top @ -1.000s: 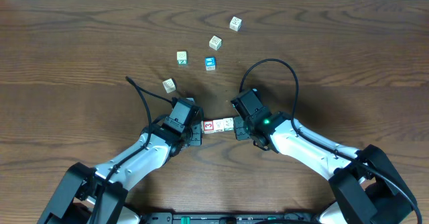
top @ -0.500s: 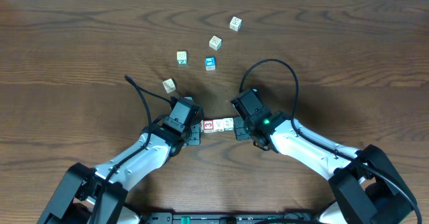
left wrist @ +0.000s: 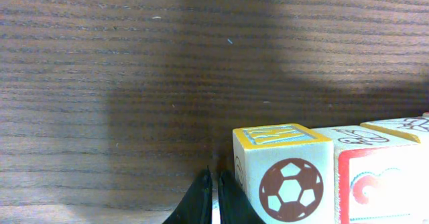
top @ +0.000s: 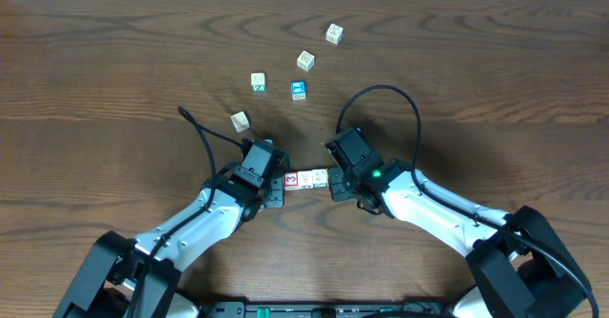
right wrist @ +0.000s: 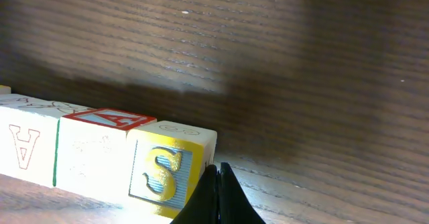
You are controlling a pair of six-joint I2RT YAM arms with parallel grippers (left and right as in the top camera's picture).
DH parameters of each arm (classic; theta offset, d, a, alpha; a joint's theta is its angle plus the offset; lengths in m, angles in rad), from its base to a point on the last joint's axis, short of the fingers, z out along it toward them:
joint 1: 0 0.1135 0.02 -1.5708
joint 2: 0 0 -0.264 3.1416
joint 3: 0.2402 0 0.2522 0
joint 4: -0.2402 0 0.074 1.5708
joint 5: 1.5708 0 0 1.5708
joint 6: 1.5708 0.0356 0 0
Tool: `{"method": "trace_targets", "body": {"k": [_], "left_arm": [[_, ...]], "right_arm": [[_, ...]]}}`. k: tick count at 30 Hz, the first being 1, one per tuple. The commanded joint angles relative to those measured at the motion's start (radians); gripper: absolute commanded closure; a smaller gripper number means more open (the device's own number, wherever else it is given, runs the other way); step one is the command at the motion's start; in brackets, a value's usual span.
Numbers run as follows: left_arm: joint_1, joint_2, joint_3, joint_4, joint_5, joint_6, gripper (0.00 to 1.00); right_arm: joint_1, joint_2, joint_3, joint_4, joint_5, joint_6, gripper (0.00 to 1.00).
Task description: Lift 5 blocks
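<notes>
Overhead: two grippers squeeze a short row of blocks, close to the robot.
Near, the left gripper [top: 277, 185] and the right gripper [top: 333, 183] are both shut tight, with nothing between their fingers. Each one sits at an end of the row of blocks [top: 306, 179]. The yellow-topped block [left wrist: 281, 135] is at the left end, with a red-edged block [left wrist: 375, 184] next to it. I think the squeeze only presses the row together and the lift is left. The row is still on the counter [top: 114, 70]. Farther off lie loose cubes, one a blue-faced cube [top: 299, 90]. No box or bowl is in view.
</notes>
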Motion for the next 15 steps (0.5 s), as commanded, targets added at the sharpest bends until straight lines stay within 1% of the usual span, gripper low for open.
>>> {"method": "trace_targets", "body": {"k": [1, 15], "left_arm": [[-0.040, -0.002, 0.039, 0.019, 0.105, 0.014, 0.93], [-0.040, -0.002, 0.039, 0.019, 0.105, -0.003, 0.93]], "right_arm": [[0.061, -0.004, 0.049, 0.031, -0.203, -0.008, 0.99], [0.057, -0.004, 0.049, 0.016, -0.158, -0.008, 0.99]]}}
